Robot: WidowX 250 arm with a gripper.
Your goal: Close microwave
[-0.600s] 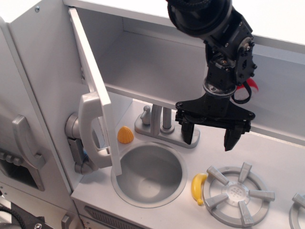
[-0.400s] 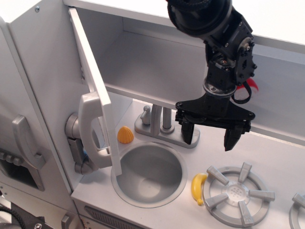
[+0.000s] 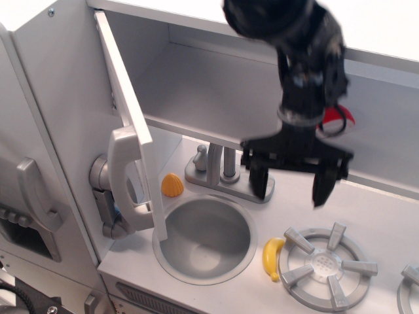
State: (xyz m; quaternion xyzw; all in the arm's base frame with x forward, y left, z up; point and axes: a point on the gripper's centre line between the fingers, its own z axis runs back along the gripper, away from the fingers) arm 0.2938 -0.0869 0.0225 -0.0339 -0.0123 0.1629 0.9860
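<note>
The microwave (image 3: 216, 91) is the light grey cabinet box above the counter, and its inside holds a red-and-white object. Its flat door (image 3: 127, 118) stands swung out to the left, seen nearly edge-on, with a tall silver handle (image 3: 123, 176) facing me. My gripper (image 3: 290, 193) hangs open and empty over the counter, between the faucet and the burner. It is to the right of the door and touches nothing. The arm is motion-blurred.
A round sink (image 3: 163, 252) lies below the door's free edge, with a faucet (image 3: 222, 167) behind it. An orange shell-shaped toy (image 3: 172, 185) and a yellow banana (image 3: 272, 257) lie on the counter. A burner (image 3: 322, 265) is at right, and a grey telephone handset (image 3: 36, 203) at far left.
The arm has begun moving and is now blurred; the gripper has shifted slightly to the right and stays open. The microwave door has not moved.
</note>
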